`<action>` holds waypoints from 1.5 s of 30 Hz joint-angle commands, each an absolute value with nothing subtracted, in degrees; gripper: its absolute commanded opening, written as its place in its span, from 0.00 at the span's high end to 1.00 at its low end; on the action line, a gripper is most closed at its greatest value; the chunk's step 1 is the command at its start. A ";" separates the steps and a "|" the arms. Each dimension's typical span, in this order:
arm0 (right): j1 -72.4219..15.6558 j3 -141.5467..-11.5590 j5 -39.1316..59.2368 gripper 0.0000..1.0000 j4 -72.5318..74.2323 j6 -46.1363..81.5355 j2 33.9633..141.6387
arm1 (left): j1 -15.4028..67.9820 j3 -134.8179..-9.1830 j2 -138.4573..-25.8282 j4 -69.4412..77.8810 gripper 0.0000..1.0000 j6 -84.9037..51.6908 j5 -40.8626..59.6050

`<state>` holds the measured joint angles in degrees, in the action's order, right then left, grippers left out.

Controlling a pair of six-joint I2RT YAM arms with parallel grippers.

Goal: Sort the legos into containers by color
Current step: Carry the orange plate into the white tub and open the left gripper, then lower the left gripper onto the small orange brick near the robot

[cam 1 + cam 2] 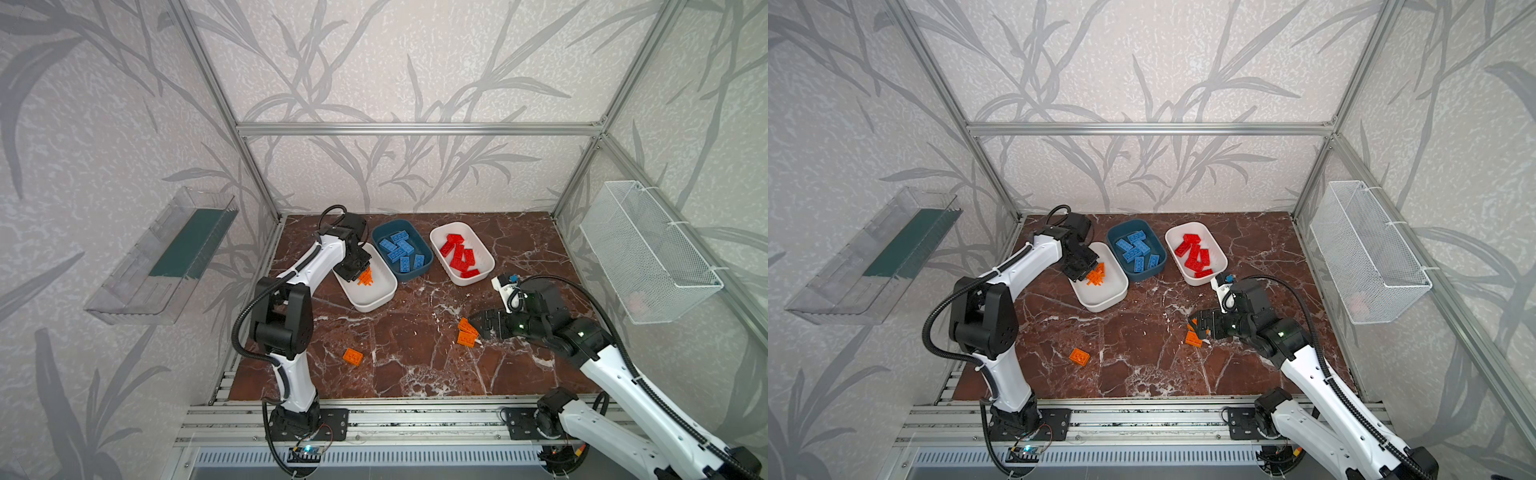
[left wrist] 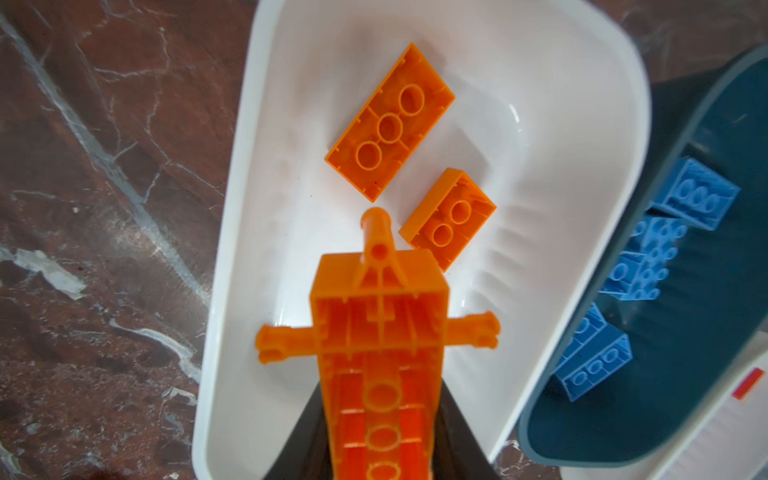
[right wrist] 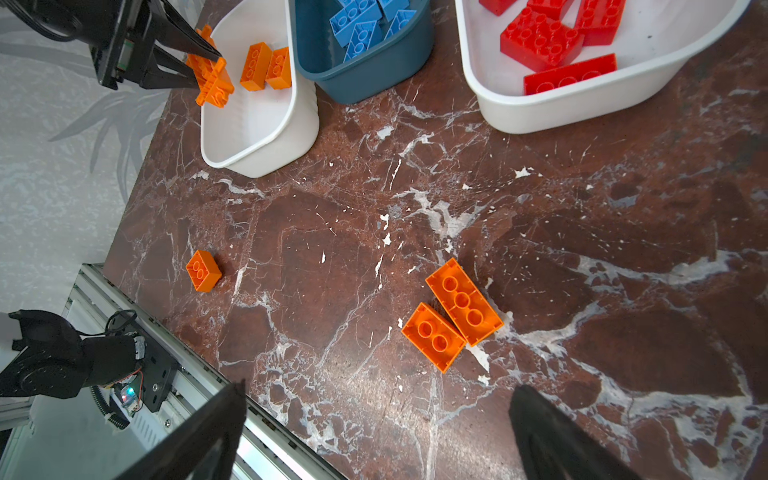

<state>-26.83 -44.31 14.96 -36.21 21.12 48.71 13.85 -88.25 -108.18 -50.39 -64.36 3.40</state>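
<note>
My left gripper [image 1: 360, 275] hangs over the left white tub [image 1: 376, 300], shut on a long orange lego with side pegs [image 2: 380, 324]; its jaws flank the piece. Two orange legos [image 2: 390, 122] [image 2: 449, 218] lie upside down in that tub. The teal tub [image 1: 420, 272] holds blue legos [image 1: 401, 249]. The right white tub [image 1: 478, 277] holds red legos [image 1: 459, 253]. On the table lie a pair of orange legos [image 3: 463, 301] [image 3: 432, 336] and one apart [image 1: 353, 356]. My right gripper [image 3: 380, 390] stands open and empty just right of the pair.
A clear plastic tray [image 1: 162, 257] hangs on the left wall and a white wire mesh basket [image 1: 648, 249] on the right wall. Aluminium rails [image 1: 415, 411] run along the table's front edge, where both arm bases are mounted.
</note>
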 commanded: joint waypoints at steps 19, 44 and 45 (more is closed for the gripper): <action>-26.65 -46.94 14.46 0.01 -40.41 21.71 43.56 | 19.64 -76.04 -86.89 -57.57 0.13 -58.89 -4.59; -34.62 -42.28 9.95 0.01 -42.70 25.49 34.17 | 41.84 -27.66 -49.22 -48.05 0.01 -84.66 -4.21; -34.78 -42.51 9.85 0.01 -42.76 25.34 34.34 | 41.83 -27.44 -49.28 -48.01 0.01 -85.09 -4.58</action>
